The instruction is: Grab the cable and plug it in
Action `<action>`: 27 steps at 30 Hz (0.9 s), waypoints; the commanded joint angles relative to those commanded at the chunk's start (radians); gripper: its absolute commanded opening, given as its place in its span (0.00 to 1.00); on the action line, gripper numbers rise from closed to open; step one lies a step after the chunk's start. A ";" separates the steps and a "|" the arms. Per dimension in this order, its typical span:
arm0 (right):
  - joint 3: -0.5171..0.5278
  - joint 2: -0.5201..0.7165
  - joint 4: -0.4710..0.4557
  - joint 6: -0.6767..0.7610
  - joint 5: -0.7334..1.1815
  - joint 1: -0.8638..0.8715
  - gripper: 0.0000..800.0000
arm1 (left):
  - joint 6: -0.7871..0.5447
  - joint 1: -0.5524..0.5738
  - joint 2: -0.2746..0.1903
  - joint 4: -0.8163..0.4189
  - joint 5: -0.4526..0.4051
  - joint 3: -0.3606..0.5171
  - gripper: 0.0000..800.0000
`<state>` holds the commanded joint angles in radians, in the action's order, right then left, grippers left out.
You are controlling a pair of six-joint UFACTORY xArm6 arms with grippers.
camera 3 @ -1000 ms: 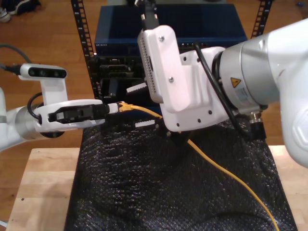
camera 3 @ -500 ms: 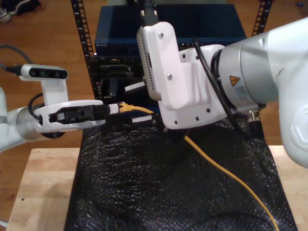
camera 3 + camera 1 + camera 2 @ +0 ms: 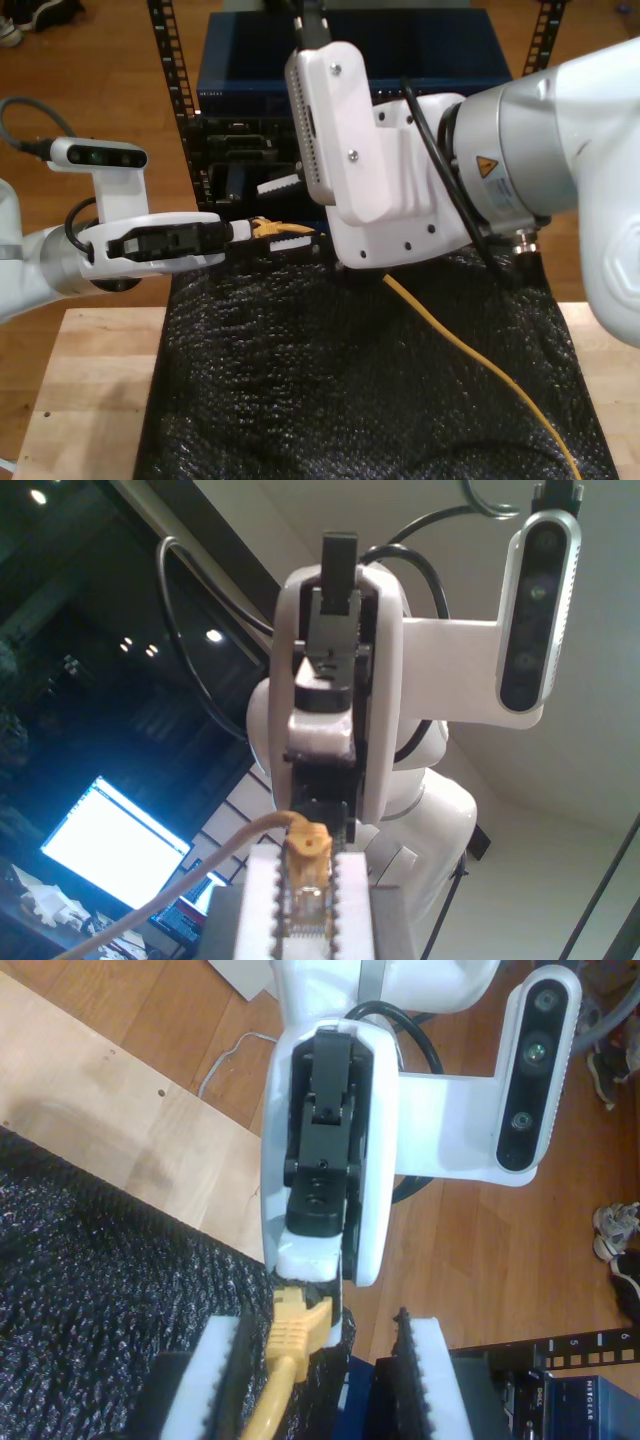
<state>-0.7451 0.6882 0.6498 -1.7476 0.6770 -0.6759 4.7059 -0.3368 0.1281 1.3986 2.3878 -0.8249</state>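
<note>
The yellow cable (image 3: 470, 350) runs over the black mat from the exterior view's lower right up to its plug end (image 3: 265, 228). My first gripper (image 3: 240, 232), on the arm at the exterior view's left, is shut on that end. In the first wrist view the clear plug (image 3: 303, 905) sits pinched between its serrated pads (image 3: 258, 900). My second gripper (image 3: 288, 214), on the large white arm, is open. Its pads (image 3: 225, 1380) stand wide apart on either side of the yellow boot (image 3: 290, 1335), tip to tip with my first gripper (image 3: 310, 1285).
A black bubble mat (image 3: 350, 390) covers the wooden table (image 3: 90, 380). Behind it stands a rack with a blue switch (image 3: 400, 50) and dark equipment with ports (image 3: 235, 150). The second arm's bulky body (image 3: 500, 160) hangs over the mat's far edge.
My first gripper has carried the plug a little to the exterior view's right, in between my second gripper's fingers. My second gripper has risen slightly.
</note>
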 joint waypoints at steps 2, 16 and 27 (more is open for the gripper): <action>0.002 0.000 0.000 0.000 0.000 0.000 0.42 | 0.000 0.000 0.000 0.000 0.003 0.000 0.01; 0.003 0.003 0.025 0.002 0.000 -0.002 0.30 | 0.000 0.002 0.000 0.002 0.011 -0.003 0.01; 0.005 0.005 0.026 0.002 0.002 -0.002 0.28 | 0.002 0.002 0.002 0.003 0.014 -0.005 0.01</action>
<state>-0.7405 0.6928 0.6759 -1.7461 0.6786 -0.6774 4.7074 -0.3353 0.1297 1.4016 2.4016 -0.8295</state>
